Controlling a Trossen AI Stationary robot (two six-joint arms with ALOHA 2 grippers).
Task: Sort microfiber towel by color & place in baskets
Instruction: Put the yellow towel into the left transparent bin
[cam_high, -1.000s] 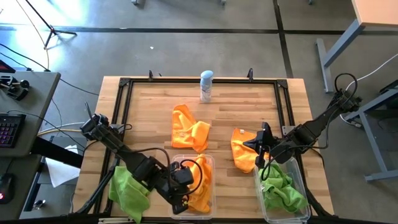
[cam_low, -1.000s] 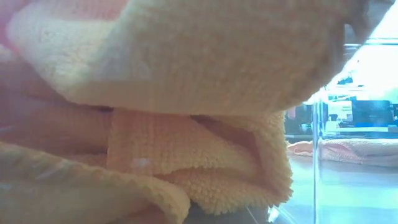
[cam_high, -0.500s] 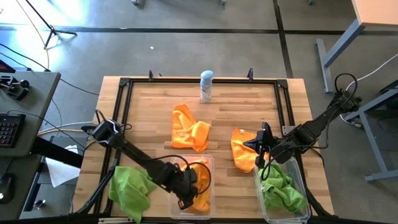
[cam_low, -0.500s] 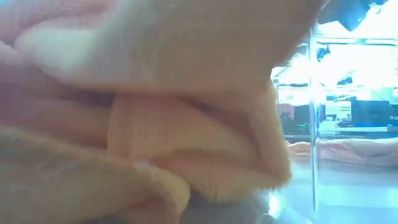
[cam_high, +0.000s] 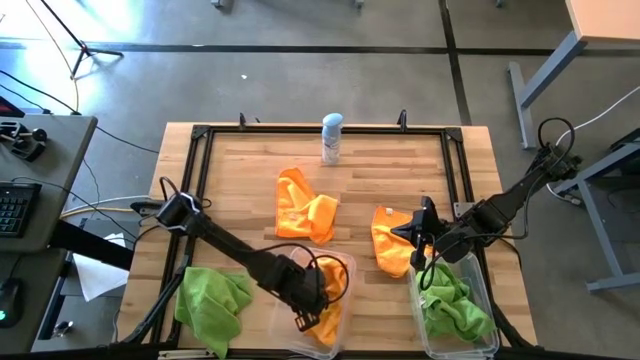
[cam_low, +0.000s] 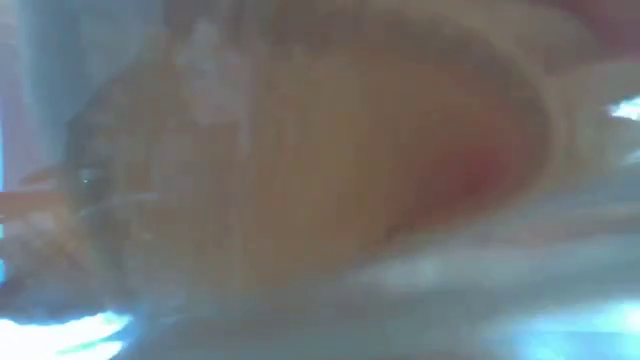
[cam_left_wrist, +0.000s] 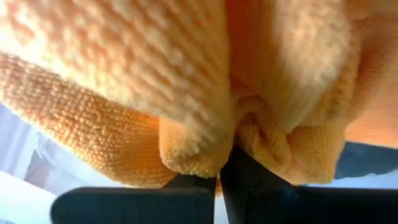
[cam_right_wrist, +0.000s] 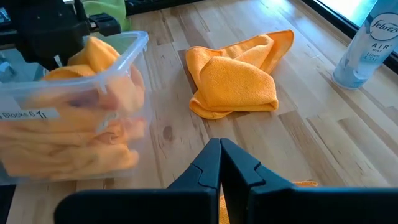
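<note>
Left gripper (cam_high: 304, 322) clamped on an orange towel (cam_left_wrist: 205, 93), lowered from above the left basket (cam_high: 345, 268) to down inside it. Drop looks close. Right gripper (cam_right_wrist: 219, 163) pinched shut on nothing, parked beside the green-filled basket (cam_high: 482, 300). 2 orange towels (cam_high: 303, 208) (cam_high: 388, 240) beyond on the wooden table (cam_high: 240, 190), green towel (cam_high: 212, 300) alongside. Grey floor around.

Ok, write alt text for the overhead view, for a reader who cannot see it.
The left gripper, shut on an orange towel, reaches into the left clear bin. The right gripper hovers shut over another orange towel beside the bin of green towels. A third orange towel lies mid-table; a green towel lies far left.
</note>
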